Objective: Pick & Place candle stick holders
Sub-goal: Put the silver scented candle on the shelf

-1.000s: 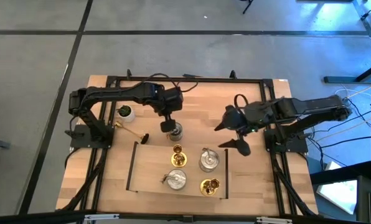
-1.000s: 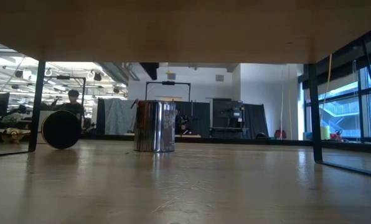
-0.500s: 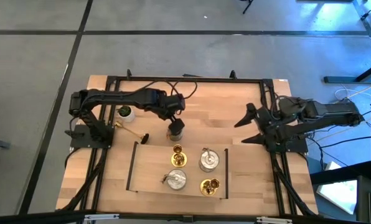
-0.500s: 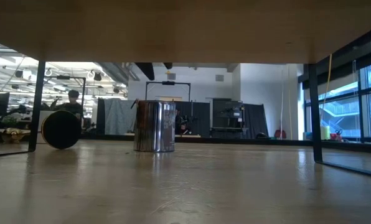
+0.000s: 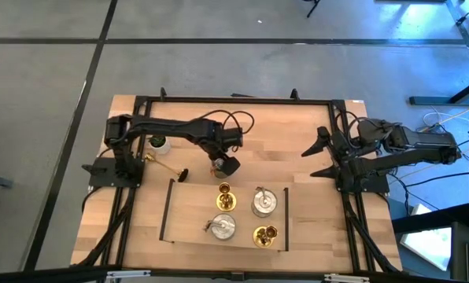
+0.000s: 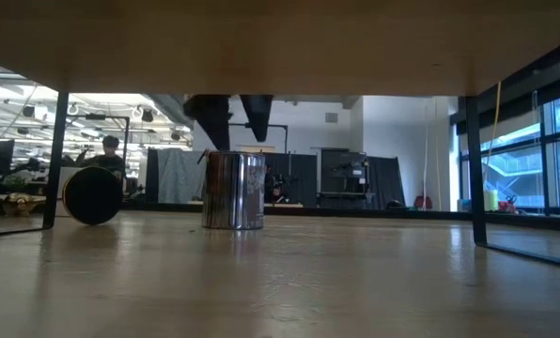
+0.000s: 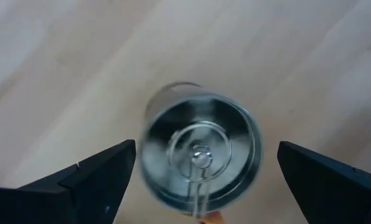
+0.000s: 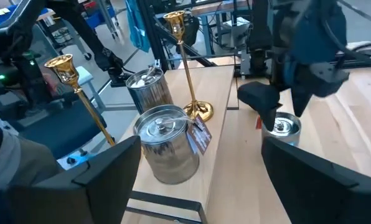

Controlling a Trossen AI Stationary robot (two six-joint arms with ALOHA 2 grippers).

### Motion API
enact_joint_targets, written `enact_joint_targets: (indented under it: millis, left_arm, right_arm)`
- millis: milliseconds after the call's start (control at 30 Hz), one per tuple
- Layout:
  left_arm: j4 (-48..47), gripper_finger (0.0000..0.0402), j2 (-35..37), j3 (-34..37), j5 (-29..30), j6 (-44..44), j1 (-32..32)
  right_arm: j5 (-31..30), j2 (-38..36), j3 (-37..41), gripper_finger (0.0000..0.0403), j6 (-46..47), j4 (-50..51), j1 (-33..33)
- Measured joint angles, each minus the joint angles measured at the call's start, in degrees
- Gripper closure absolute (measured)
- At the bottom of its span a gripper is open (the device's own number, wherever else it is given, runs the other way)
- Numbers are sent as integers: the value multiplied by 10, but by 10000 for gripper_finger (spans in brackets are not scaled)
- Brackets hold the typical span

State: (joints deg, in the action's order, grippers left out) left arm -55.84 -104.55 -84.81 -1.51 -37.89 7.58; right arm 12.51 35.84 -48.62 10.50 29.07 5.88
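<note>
My left gripper [image 5: 222,163] hangs spread wide over a silver holder [image 7: 201,155], a finger on either side, touching nothing; that holder stands on the bare wood just beyond the tray [image 5: 168,211]. In the tray stand two gold holders [image 5: 224,196] and two more silver ones [image 5: 264,202]. Left of the tray a third gold holder [image 5: 165,166] lies on its side, near a small white pot [image 5: 160,142]. My right gripper [image 5: 323,159] waits spread open at the right edge, empty. A second ago it reached toward the tray; my left has shifted slightly right above the holder.
</note>
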Motion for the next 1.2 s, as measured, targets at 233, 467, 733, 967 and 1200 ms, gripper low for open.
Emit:
enact_joint_targets:
  millis: [233, 467, 733, 967, 1200]
  left_arm:
    - [22, 12, -7, 0, -21, -30, 2]
    - [-11, 11, -7, 0, 5, -30, 2]
    - [-22, 11, -7, 0, 14, -5, -5]
    - [-21, 12, -7, 0, 21, -9, -15]
    - [-23, 13, -7, 0, 45, -14, -28]
  right_arm:
    - [13, -5, 0, 65, -5, 0, -17]
    - [19, -7, 0, 65, -9, -4, -31]
    - [31, -6, 0, 65, -11, -11, -44]
    - [32, -6, 0, 65, -11, -17, -45]
    - [32, 0, 0, 65, -16, -24, -45]
